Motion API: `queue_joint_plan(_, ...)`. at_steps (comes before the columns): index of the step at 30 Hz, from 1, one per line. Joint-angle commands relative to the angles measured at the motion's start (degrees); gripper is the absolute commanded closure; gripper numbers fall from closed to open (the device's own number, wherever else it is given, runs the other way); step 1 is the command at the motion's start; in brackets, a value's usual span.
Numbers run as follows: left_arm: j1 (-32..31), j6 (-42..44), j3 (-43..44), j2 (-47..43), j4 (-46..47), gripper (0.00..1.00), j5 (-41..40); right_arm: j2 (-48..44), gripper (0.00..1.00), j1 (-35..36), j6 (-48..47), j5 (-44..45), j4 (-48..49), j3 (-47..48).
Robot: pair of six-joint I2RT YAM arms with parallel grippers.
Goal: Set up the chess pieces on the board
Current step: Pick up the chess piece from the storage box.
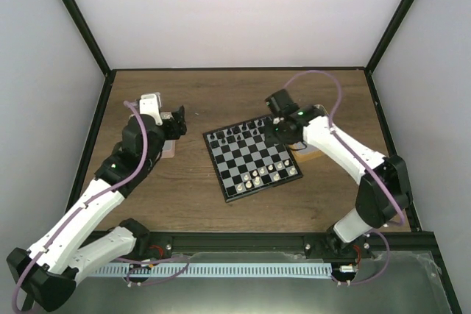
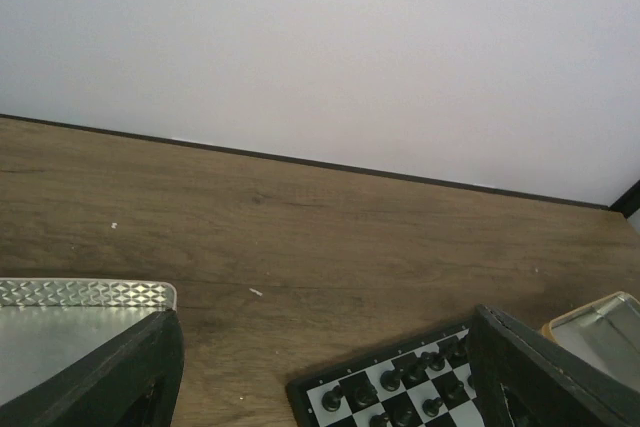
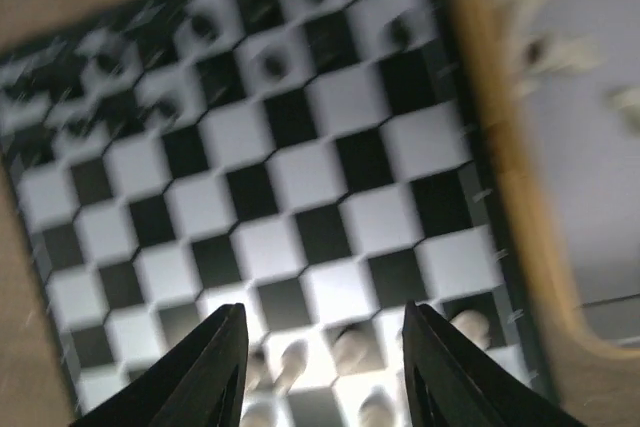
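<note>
The board (image 1: 252, 158) lies tilted at the table's middle. Black chessmen (image 1: 239, 134) stand along its far edge, and several cream-white chess pieces (image 1: 263, 174) stand near its front edge. My right gripper (image 1: 277, 130) hovers over the board's right part. In the right wrist view it (image 3: 325, 312) is open and empty above cream pieces (image 3: 350, 347) on the board (image 3: 300, 177). More cream pieces (image 3: 560, 52) lie blurred in the orange-tan tray (image 3: 505, 207). My left gripper (image 1: 176, 121) is open and empty left of the board. It (image 2: 325, 317) looks over the board's corner (image 2: 400, 387).
A pink tray (image 1: 171, 151) sits under the left gripper; its shiny inside shows in the left wrist view (image 2: 70, 317). The orange-tan tray (image 1: 309, 154) lies against the board's right side, under the right arm. Black frame posts and white walls enclose the table.
</note>
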Motion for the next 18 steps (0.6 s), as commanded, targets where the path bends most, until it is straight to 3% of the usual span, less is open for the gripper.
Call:
queue_joint_plan(1,0.2,-0.1,-0.5,1.0,2.1,0.21,2.3,-1.7,0.55,-10.2,2.0,5.3,9.9,-4.7)
queue_joint_plan(7,0.2,-0.9,0.3,3.3,2.6,0.21,6.4,3.1,0.55,-22.2,-1.4,3.5,19.4,-7.7)
queue_joint_plan(12,0.2,-2.3,1.9,5.7,1.9,0.21,8.0,11.4,0.52,-24.2,-7.6,-1.0,21.8,-3.7)
queue_joint_plan(18,0.2,-3.4,3.2,7.5,1.3,0.21,9.3,18.2,0.58,-24.7,-10.6,-6.6,22.5,0.2)
